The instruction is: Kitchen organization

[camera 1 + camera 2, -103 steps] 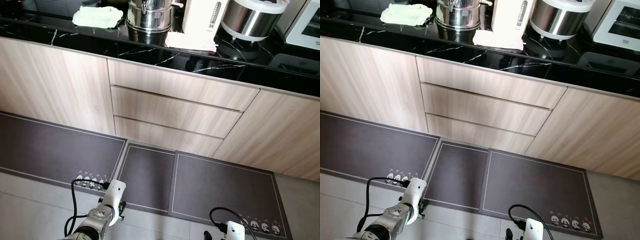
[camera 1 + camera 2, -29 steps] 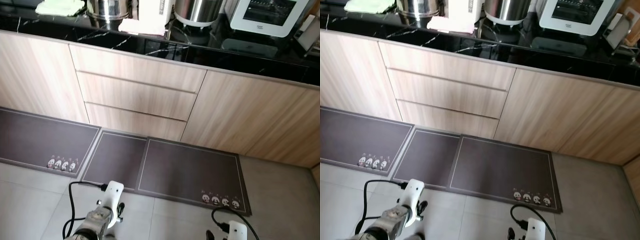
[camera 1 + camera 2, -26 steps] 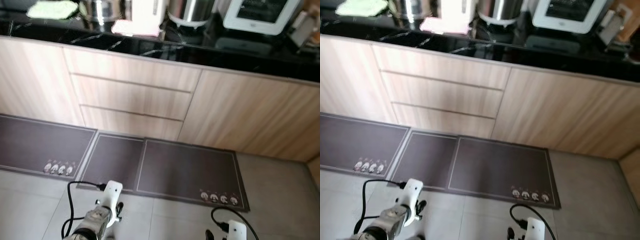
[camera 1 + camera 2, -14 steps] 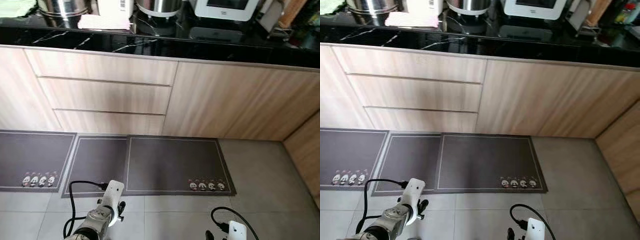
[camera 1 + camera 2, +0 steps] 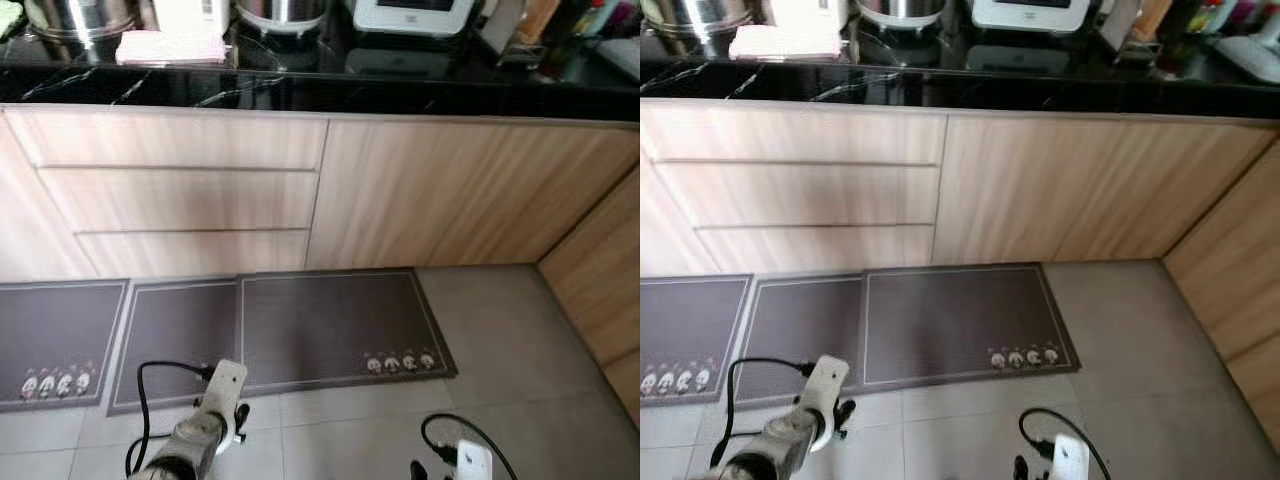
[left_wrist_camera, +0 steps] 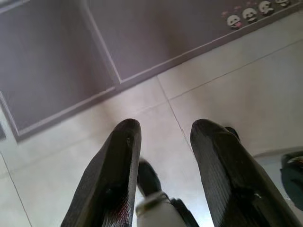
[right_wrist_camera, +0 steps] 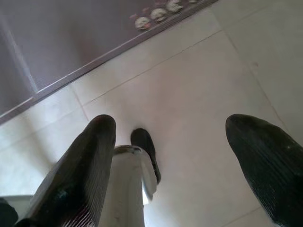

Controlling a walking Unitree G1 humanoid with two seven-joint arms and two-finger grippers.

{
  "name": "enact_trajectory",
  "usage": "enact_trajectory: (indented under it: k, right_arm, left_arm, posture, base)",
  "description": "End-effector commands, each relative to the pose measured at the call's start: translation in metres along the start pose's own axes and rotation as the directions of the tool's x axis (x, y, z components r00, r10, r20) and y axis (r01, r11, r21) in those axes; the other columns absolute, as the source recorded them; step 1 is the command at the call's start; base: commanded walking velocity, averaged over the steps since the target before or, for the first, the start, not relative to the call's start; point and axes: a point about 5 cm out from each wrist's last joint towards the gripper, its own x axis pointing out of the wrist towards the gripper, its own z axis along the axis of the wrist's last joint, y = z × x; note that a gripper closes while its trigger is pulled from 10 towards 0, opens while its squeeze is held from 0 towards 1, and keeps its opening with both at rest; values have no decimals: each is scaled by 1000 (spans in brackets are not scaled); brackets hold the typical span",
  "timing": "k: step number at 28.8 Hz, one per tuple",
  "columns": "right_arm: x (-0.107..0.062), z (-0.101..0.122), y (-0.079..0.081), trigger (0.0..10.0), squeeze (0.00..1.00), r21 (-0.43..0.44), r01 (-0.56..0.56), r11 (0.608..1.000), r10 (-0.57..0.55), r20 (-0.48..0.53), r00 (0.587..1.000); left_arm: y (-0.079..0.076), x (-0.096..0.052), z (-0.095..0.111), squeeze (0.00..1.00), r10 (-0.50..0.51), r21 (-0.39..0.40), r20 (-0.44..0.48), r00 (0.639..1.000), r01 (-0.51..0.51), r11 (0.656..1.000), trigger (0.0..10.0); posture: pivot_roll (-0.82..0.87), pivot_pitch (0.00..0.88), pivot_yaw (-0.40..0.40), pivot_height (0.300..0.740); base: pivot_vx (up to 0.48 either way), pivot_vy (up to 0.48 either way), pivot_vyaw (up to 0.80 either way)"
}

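Both arms hang low over the tiled floor. My left gripper (image 6: 163, 130) points down at the pale tiles, its two black fingers a little apart with nothing between them. My right gripper (image 7: 173, 125) is wide open over the tiles, also holding nothing. Ahead runs a black marble counter (image 5: 300, 88). On it are a steel pot (image 5: 75, 14), a pink cloth (image 5: 170, 47), a rice cooker (image 5: 280, 10) and a white toaster oven (image 5: 410, 12). Below the counter are a stack of wooden drawers (image 5: 180, 195) and cabinet doors (image 5: 440, 190).
Dark grey mats (image 5: 330, 320) with small panda prints lie along the cabinet base. A wooden side cabinet (image 5: 600, 290) closes the corner on the right. Bare grey tiles (image 5: 500, 340) lie between mats and corner. Bottles and a board (image 5: 1200, 15) stand at the counter's far right.
The camera has turned to the right: the counter items slid left and the right corner cabinet came into view. Both arms hang as before.
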Motion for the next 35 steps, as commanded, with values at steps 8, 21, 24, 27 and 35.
enact_trajectory:
  k: [8, 21, 24, 27, 35]
  right_arm:
    - [-2, -3, -5, 10000, 0, -1, 12, 1000, -12, -12, 1000]
    - [-2, -5, -5, 10000, 0, -5, 9, 1000, -9, -15, 1000]
    - [-2, -5, -5, 10000, 0, -6, 6, 1000, -6, -16, 1000]
    - [-2, -5, -4, 10000, 0, -6, 6, 1000, -6, -16, 1000]
    - [-2, -5, -4, 10000, 0, -2, 6, 1000, -6, -14, 1000]
  left_arm:
    - [-8, 1, -3, 0, -29, 6, -19, 999, 29, 1000, 10000]
    - [-10, 1, 0, 0, -48, 29, -9, 999, 48, 998, 10000]
    - [-11, 1, 1, 0, -52, 36, -8, 999, 52, 998, 10000]
    - [-12, 1, 1, 0, -58, 41, -13, 998, 59, 997, 10000]
    - [-16, 1, 0, 0, -80, 48, -14, 997, 81, 996, 10000]
  posture:
    - [145, 141, -149, 740]
    - [147, 126, -142, 740]
    - [148, 122, -141, 740]
    - [149, 122, -141, 740]
    - [145, 134, -142, 740]
  base:
    - [0, 0, -587]
    - [52, 0, -587]
    - [337, 0, -583]
    - [187, 0, -581]
    - [0, 0, -583]
